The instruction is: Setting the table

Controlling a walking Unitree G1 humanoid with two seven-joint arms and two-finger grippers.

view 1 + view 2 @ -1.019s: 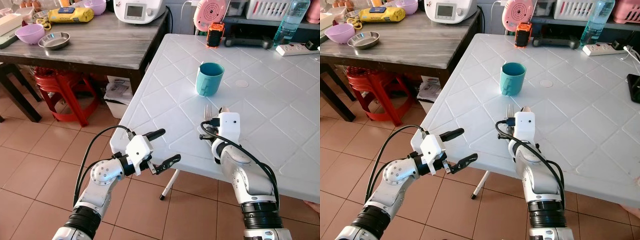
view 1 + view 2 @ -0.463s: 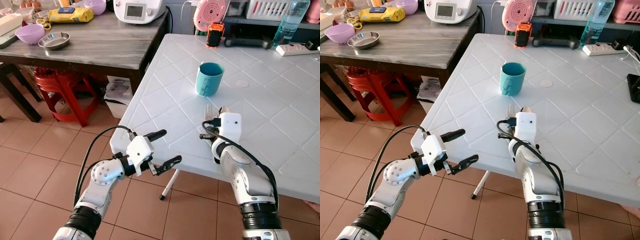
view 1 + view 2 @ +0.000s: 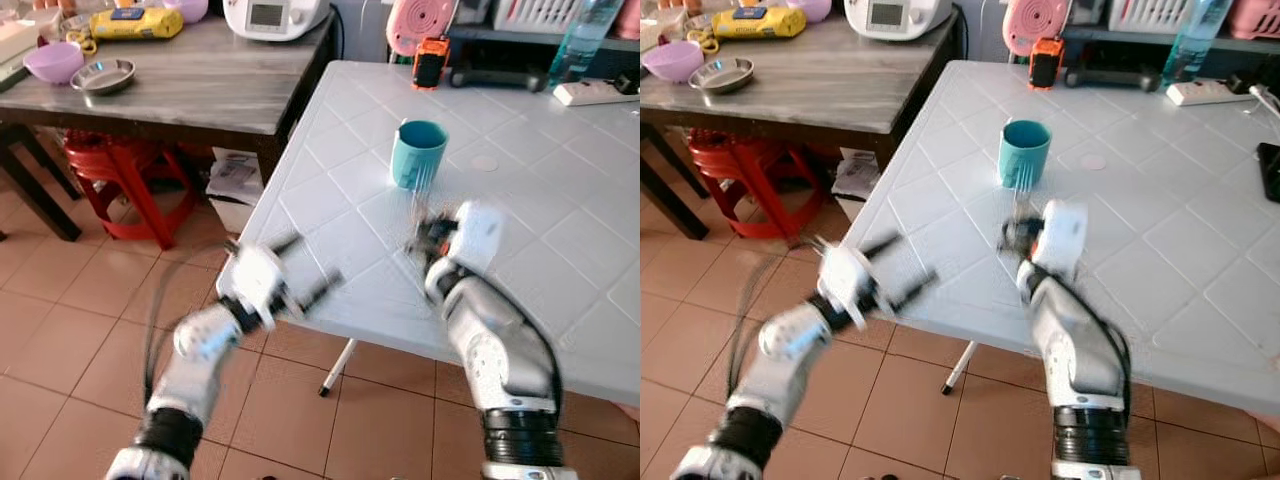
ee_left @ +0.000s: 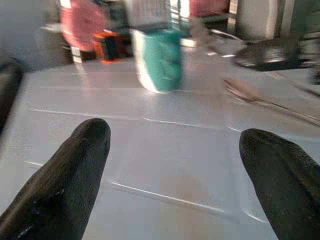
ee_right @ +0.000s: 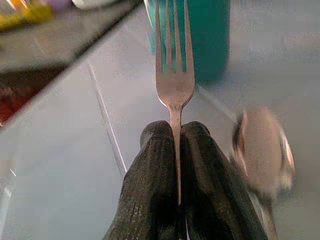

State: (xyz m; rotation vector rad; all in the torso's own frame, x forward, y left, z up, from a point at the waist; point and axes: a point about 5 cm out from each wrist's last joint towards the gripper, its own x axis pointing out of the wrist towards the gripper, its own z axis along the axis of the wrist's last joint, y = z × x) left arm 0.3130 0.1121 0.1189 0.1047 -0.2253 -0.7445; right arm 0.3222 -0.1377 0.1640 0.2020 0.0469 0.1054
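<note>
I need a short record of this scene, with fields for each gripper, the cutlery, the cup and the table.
right gripper: fingers shut on the fork handle, above the white table, near the cup
fork: tines point toward the cup
spoon: lies on the table beside the right gripper
cup: teal, upright on the table
left gripper: fingers open, holding nothing, at the table's near edge
white table: plastic, tiled pattern

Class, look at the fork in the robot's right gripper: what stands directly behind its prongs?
Behind the fork held by the right gripper stands the teal mug. Its inside is hidden.
</note>
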